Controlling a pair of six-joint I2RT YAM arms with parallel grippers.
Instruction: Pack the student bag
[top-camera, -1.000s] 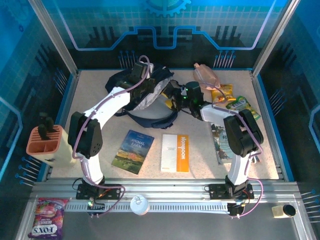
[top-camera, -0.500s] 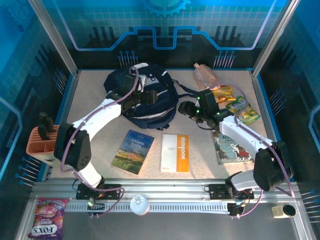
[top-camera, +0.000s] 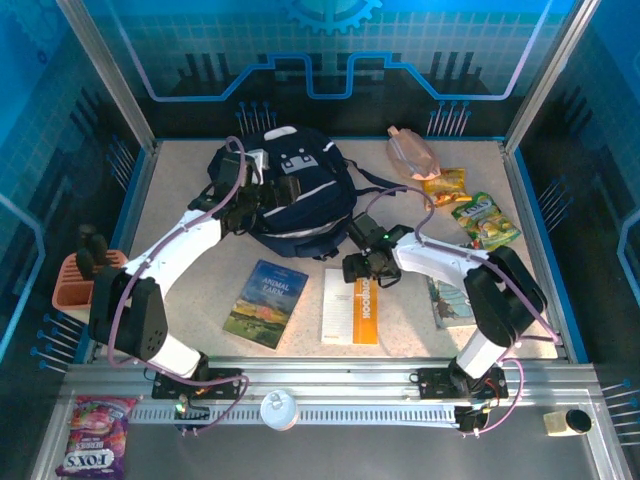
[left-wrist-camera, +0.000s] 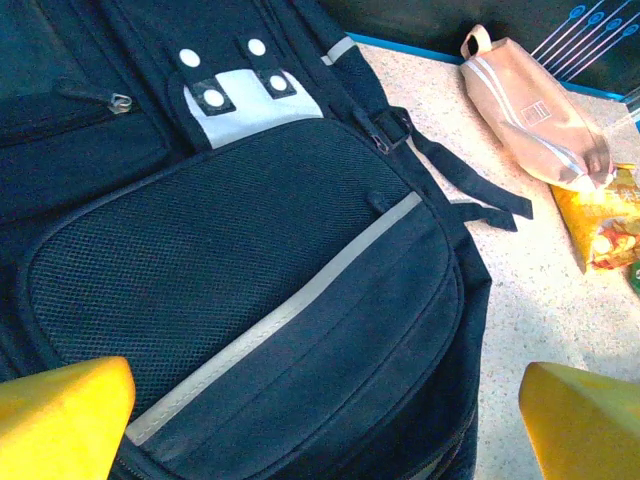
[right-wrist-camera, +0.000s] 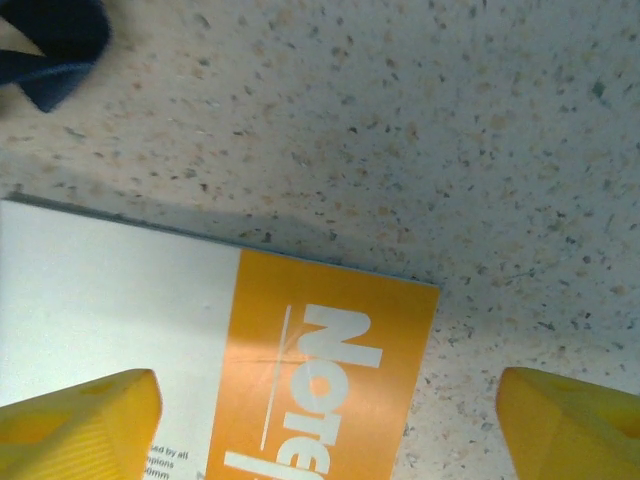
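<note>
- The student bag (top-camera: 300, 195) lies flat at the far middle of the speckled worktop (top-camera: 200, 330), front pocket up, with a grey stripe running across the pocket.
- The left end effector (top-camera: 262, 200) hangs over the bag's left part. In the left wrist view its yellow fingers (left-wrist-camera: 60, 420) stand wide apart over the mesh pocket and hold nothing.
- A black strap trails off the bag's right edge onto the worktop.
- The right end effector (top-camera: 365, 268) sits just in front of the bag, above the far end of the orange-and-white notebook (top-camera: 350, 305). Its jaws are spread wide and empty, with the notebook's corner between them in the right wrist view.
- A green-covered book (top-camera: 265, 302) lies left of the notebook.
- A pink pouch (top-camera: 412, 152) lies right of the bag, with a yellow snack packet (top-camera: 445, 186) and a green one (top-camera: 485, 220) nearer the right edge.
</note>
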